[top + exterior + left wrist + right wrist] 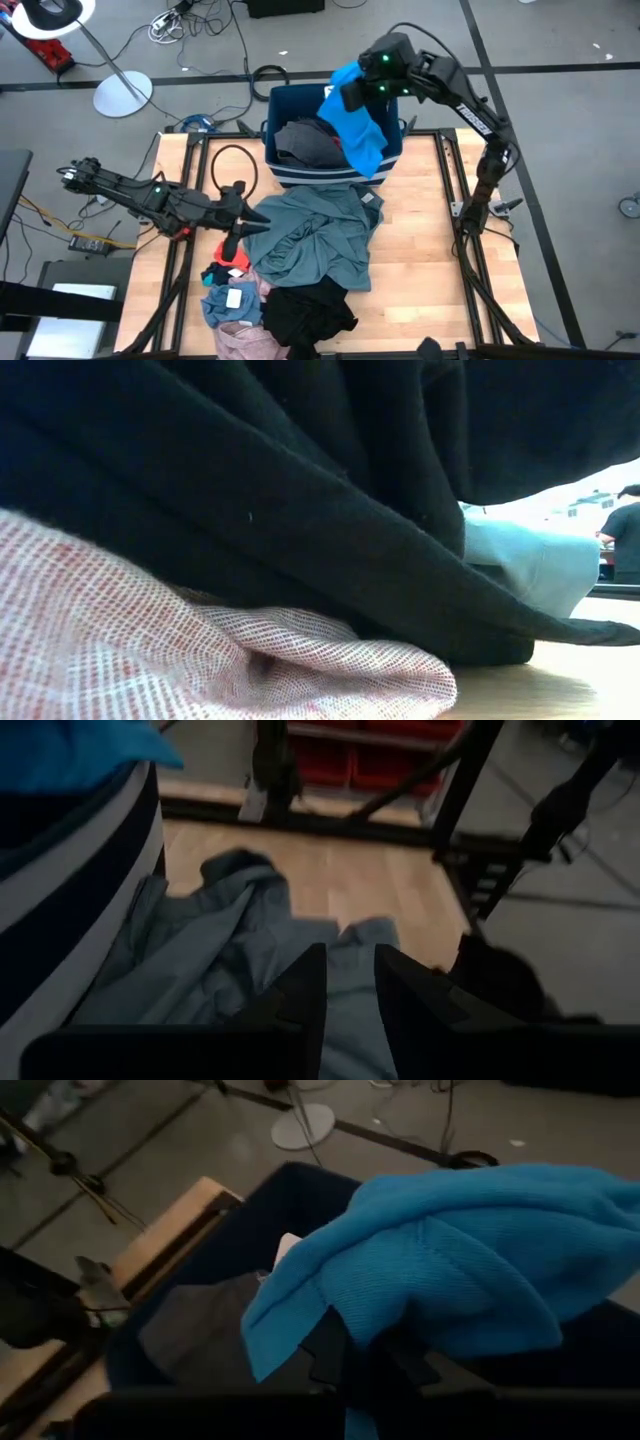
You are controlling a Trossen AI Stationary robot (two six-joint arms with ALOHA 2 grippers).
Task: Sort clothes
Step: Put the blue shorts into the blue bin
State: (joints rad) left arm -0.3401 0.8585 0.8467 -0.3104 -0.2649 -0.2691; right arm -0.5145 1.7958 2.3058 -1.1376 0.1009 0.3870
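My right gripper [352, 95] is over the dark blue bin [290, 95] at the table's far edge, shut on a bright blue garment [362, 135]. A grey garment [305, 145] lies inside the bin. A large teal garment [315, 235] lies crumpled mid-table. Nearer the front edge lie a black one [310, 310], a pink one [245, 340] and small red-orange [235, 260] and light blue [230, 300] pieces. My left gripper [258, 220] hovers at the teal garment's left edge, nearly shut. My right gripper holds the bright blue garment [450, 1270] from above the bin. The cloth drapes over the fingers and hides the place of contact. The garment hangs slack below the gripper. Its lower end [372, 165] falls over the bin's near right corner.
The bin's striped wall [60, 890] stands close beside my left gripper. Dark frame posts [470, 210] rise at the table's right side. In the low view, black cloth [300, 490] and pink woven cloth [150, 650] fill the foreground. Bare wood [430, 260] lies right of the teal garment.
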